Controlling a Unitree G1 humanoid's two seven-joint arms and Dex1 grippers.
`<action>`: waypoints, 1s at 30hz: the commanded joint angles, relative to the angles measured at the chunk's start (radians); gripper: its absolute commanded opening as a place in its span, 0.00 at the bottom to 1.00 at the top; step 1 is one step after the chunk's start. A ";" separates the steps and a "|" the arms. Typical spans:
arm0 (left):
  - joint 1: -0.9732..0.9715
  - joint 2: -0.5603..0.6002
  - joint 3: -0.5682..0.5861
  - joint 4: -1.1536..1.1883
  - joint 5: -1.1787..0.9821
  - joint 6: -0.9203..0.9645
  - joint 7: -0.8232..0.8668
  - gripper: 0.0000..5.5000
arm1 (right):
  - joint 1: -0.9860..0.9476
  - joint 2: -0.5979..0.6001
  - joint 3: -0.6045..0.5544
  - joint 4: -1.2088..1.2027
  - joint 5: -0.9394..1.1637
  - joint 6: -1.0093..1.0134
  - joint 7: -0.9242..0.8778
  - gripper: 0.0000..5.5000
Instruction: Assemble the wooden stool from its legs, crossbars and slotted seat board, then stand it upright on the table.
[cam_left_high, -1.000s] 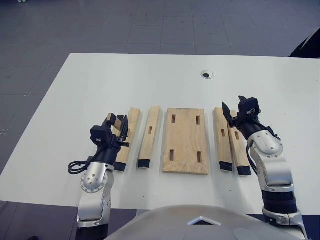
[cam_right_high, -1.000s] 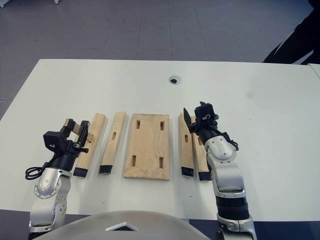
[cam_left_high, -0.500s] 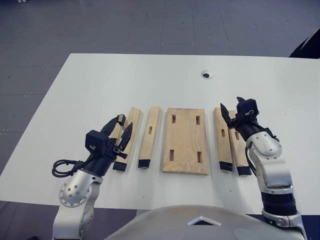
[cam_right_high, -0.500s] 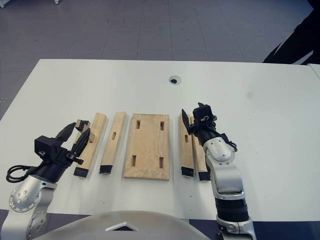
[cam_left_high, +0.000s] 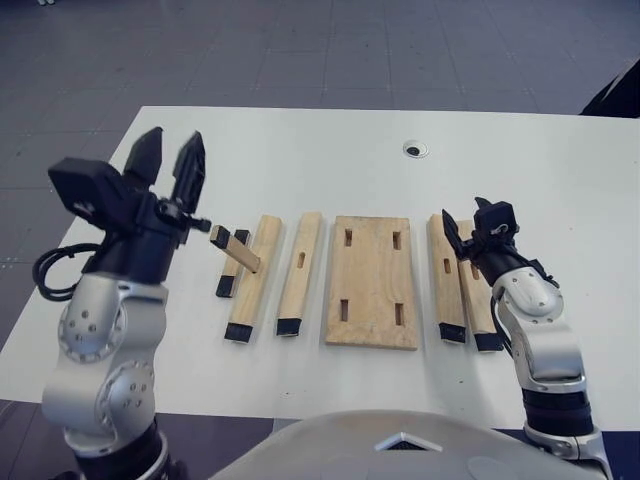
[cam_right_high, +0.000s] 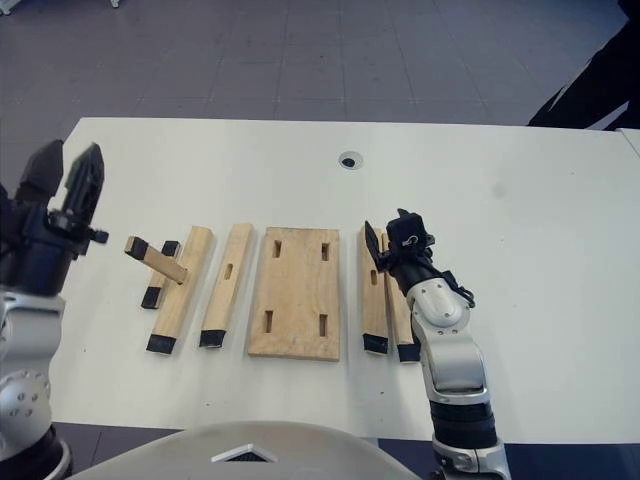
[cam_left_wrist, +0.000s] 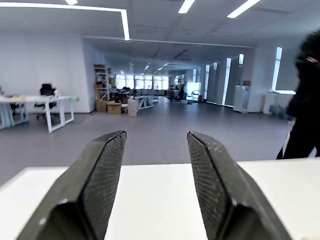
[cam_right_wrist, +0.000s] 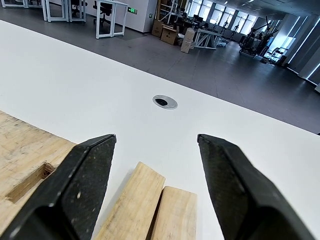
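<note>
The slotted seat board (cam_left_high: 372, 282) lies flat mid-table. Two legs (cam_left_high: 255, 278) (cam_left_high: 300, 272) lie to its left and two legs (cam_left_high: 445, 275) (cam_left_high: 476, 300) to its right, all with dark feet toward me. One crossbar (cam_left_high: 236, 250) stands upright with an end in the leftmost leg's slot; a second crossbar (cam_left_high: 229, 276) lies beside that leg. My left gripper (cam_left_high: 172, 150) is open, raised high above the table's left side, holding nothing. My right gripper (cam_left_high: 463, 215) is open just over the far ends of the right legs (cam_right_wrist: 132, 210), empty.
A round cable hole (cam_left_high: 414, 149) sits in the white table (cam_left_high: 300, 160) behind the board. The table's far half and right side are bare. A cable loops off my left arm near the table's left edge.
My left arm has lifted from the crossbars straight up, gripper open. One crossbar now stands up from the leftmost leg's slot. The right arm barely shifted.
</note>
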 joint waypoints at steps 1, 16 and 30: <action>-0.147 -0.008 0.030 0.156 -0.082 0.146 0.109 0.41 | -0.019 0.010 0.004 0.004 -0.009 0.001 -0.012 0.54; -0.151 0.046 -0.044 0.052 -0.201 0.366 0.235 0.41 | -0.007 0.015 0.011 0.002 -0.023 0.006 -0.021 0.54; -0.099 0.022 -0.073 0.056 -0.114 0.333 0.183 0.41 | -0.025 0.011 0.005 0.016 -0.024 0.006 -0.016 0.54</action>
